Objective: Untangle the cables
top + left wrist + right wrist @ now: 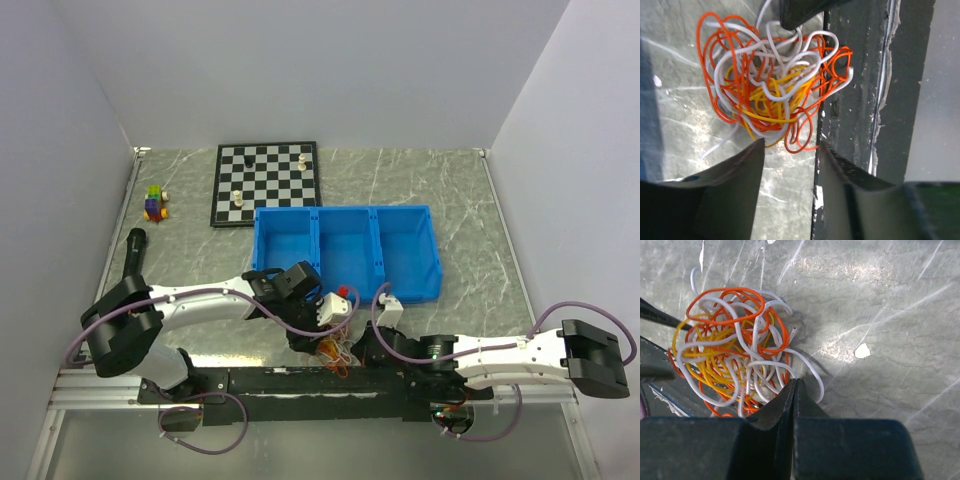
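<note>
The cables (336, 352) are one tangled ball of orange, red, yellow and white wires at the near table edge, between my two grippers. In the left wrist view the cables (770, 90) lie just ahead of my left gripper (790, 145), which is open and empty, its fingers (740, 170) apart from the wires. In the right wrist view my right gripper (794, 382) is shut, its tips pinching a white loop at the near edge of the cables (730, 350). In the top view the left gripper (308, 340) and right gripper (365, 348) flank the tangle.
A blue three-compartment tray (345, 212) stands just behind the arms. A chessboard (265, 185) with a few pieces and a small toy of coloured blocks (155, 203) sit at the back left. A black rail (300, 385) runs along the near edge, touching the tangle (855, 100).
</note>
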`<state>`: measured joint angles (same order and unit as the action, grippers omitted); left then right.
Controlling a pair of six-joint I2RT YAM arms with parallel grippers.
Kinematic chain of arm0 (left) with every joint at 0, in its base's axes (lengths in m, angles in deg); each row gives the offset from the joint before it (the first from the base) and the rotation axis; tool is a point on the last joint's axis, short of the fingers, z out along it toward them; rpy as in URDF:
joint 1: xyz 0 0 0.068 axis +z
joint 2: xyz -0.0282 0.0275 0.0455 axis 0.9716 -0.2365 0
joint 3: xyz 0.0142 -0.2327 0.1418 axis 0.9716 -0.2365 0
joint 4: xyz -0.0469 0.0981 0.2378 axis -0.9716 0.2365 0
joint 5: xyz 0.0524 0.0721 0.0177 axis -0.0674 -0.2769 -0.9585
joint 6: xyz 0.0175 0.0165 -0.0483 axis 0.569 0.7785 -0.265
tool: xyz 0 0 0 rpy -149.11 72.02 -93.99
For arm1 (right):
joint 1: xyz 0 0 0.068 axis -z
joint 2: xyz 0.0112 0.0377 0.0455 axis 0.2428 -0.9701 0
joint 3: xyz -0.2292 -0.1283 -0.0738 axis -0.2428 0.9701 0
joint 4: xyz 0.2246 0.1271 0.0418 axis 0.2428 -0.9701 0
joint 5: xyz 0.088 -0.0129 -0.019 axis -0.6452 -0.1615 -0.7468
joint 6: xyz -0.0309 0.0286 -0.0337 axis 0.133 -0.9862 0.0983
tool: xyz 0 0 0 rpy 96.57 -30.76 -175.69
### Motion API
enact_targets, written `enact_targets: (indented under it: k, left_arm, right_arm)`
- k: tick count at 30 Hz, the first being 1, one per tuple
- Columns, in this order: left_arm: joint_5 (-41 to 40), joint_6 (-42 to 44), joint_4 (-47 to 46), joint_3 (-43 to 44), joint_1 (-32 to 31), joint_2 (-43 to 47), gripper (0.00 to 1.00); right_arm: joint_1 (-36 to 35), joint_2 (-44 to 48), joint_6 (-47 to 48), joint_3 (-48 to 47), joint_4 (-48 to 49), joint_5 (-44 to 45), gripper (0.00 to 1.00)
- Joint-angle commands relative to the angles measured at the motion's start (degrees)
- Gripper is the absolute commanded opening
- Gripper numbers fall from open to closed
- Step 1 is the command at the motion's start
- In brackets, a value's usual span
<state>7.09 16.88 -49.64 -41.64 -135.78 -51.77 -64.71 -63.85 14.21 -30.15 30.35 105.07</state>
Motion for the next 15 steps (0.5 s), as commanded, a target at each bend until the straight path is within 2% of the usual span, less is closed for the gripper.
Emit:
enact_targets:
  k: [1,3,4,7,15]
  left_arm:
    - [2.21,-0.14,-3.53,0.94,-0.22,-0.65,0.41]
    - [1.59,0.39,-3.19,1.21,-0.22,-0.30,0.28]
    - [1.16,0.83,-2.75,1.29,-0.22,-0.22,0.18]
    - [-0.51,1.79,0.41,1.56,-0.22,1.27,0.01]
    - [-4.03,3.29,8.67,3.58,0.31,6.72,0.01]
  right_arm:
    - [-0.52,0.86,-1.98,1.17,1.05,0.33,0.00]
    - [-0.52,0.94,-2.16,1.17,0.53,0.51,0.00]
    - [-0.52,1.12,-2.25,0.99,0.26,0.42,0.00]
    - [-0.60,1.30,-2.95,1.26,-0.97,0.42,0.00]
    - [-0.52,-1.25,-5.32,0.82,-3.69,0.51,0.00]
